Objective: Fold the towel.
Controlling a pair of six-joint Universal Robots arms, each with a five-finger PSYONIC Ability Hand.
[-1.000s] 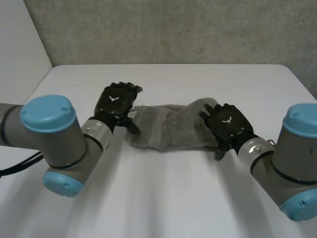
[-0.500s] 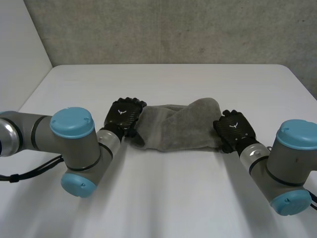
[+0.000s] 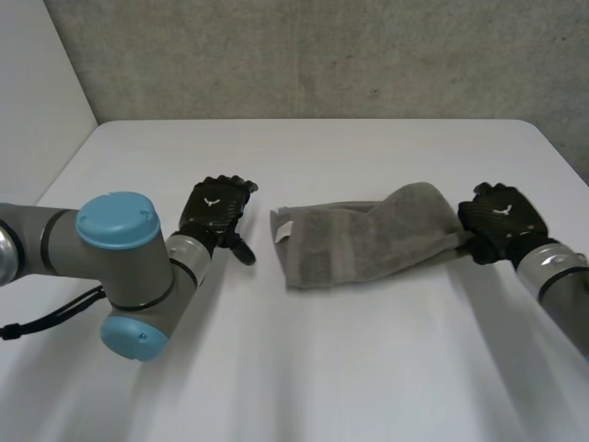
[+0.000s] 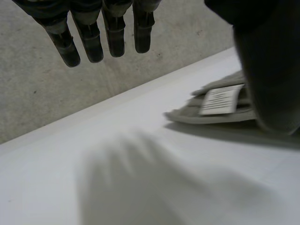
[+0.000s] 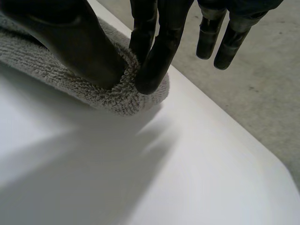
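**A:** Where is the towel, and what have you got of it?

**B:** The towel (image 3: 368,239) lies folded into a strip just right of the frame's centre on the white surface (image 3: 304,368). My right hand (image 3: 502,219), at the frame's right edge, pinches the towel's right end. In the right wrist view, the thumb (image 5: 79,42) and one finger are closed on the terry rim, and the other fingers are straight and free. My left hand (image 3: 217,206), left of centre, holds nothing. Its fingers (image 4: 89,33) hang straight, with bare surface between them and the towel's left end.

**A:** Which step is that?

**B:** Mid-fold, I judge, because the strip looks uneven rather than finished. The next move calls for my left hand to take the left end so that both ends are held, then to lay one over the other with the edges matched. Pulling with the right alone would probably only drag it.

**A:** Any writing?

**B:** There is a small white tag (image 4: 219,99) at the left end, beside my left thumb. Its print is too blurred to read.
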